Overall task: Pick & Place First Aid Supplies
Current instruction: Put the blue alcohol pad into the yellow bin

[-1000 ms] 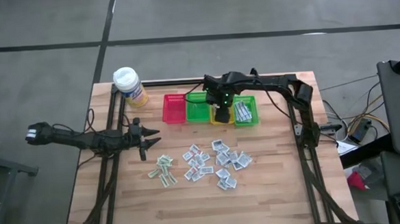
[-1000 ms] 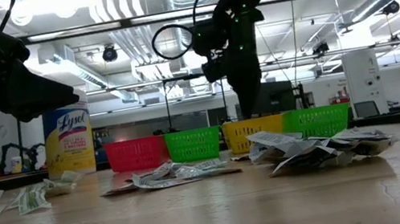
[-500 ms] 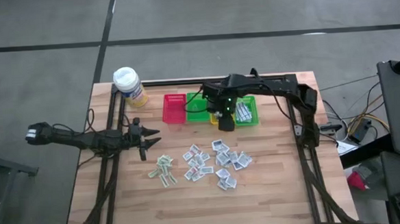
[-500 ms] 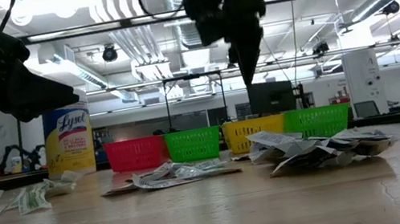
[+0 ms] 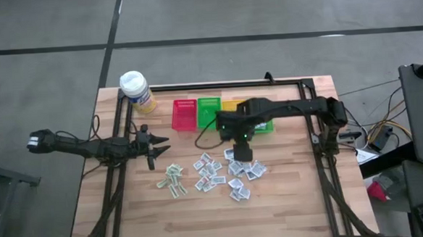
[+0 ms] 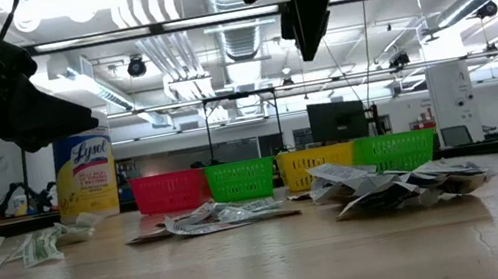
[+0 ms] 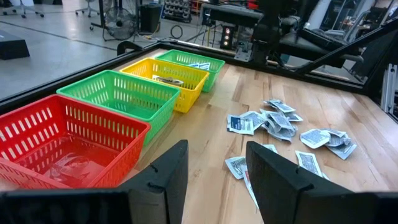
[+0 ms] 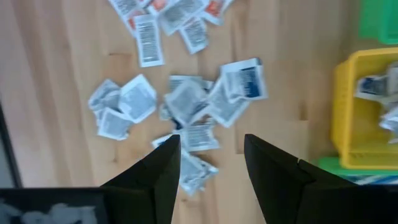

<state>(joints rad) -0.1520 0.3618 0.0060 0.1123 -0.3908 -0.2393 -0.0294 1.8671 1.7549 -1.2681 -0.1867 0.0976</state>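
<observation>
Right gripper (image 5: 242,154), wide and empty, hovers over the packets (image 5: 237,169) at the table's centre; next, descend and grasp one.

Left gripper (image 5: 157,144) waits wide at nine o'clock.

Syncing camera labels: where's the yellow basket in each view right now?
High view: yellow basket in the basket row at the table's far edge, mostly hidden under the right arm.
Low view: third in the row, between two green baskets.
Left wrist view: past the near green basket, packets inside.
Right wrist view: at the picture's right edge, packets inside.
Shared landmark: the pile of packets on the table in front of the baskets.
</observation>
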